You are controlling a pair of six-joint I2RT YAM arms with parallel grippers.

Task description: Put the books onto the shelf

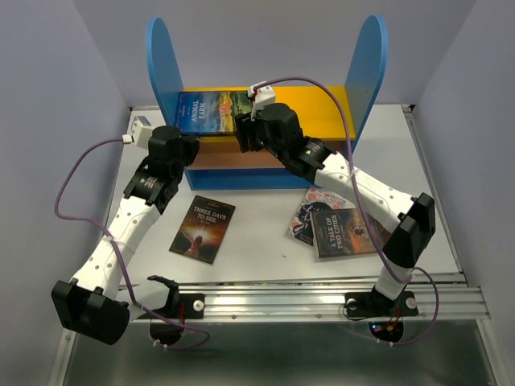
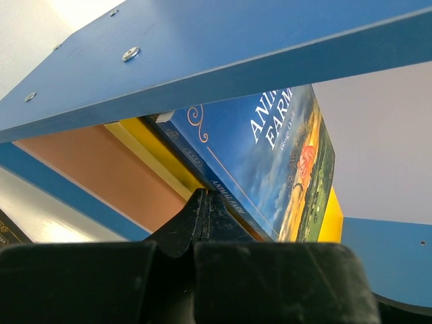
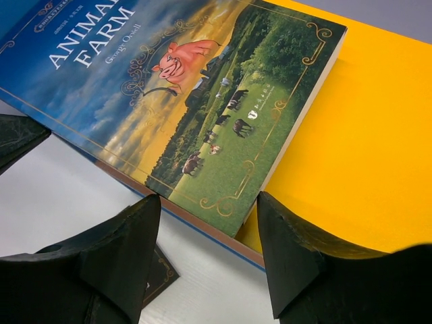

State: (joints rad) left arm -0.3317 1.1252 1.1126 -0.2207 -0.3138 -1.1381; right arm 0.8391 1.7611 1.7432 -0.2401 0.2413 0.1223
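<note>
the white table (image 1: 265, 249) fills the middle of the top view. the shelf (image 1: 366, 60) stands at its upper centre, two round-topped blue panels either side of a yellow board (image 1: 326, 112), with a brownish board (image 1: 233, 154) and a blue board (image 1: 241, 178) lower in the frame.

the left arm (image 1: 129, 225) runs from the lower left up to the shelf's left end. the right arm (image 1: 366, 193) bends from the lower right up to the shelf's middle.

animal farm (image 1: 205, 111) lies face up on the left part of the yellow board, its near edge hanging over the board's front. three days to see (image 1: 203, 228) lies flat on the table at centre left, apart from the shelf. at centre right, a tale of two cities (image 1: 348, 232) lies on top of a floral book (image 1: 310, 207).

the right gripper (image 3: 208, 202) hangs over the near corner of animal farm (image 3: 169, 88), its jaws apart and the corner between its fingers (image 3: 128, 250). the left gripper (image 2: 202, 214) has its jaws pressed together, the tip right at the lower edge of animal farm (image 2: 283, 162), under the left blue panel (image 2: 236, 47); whether it touches the book i cannot tell.
</note>
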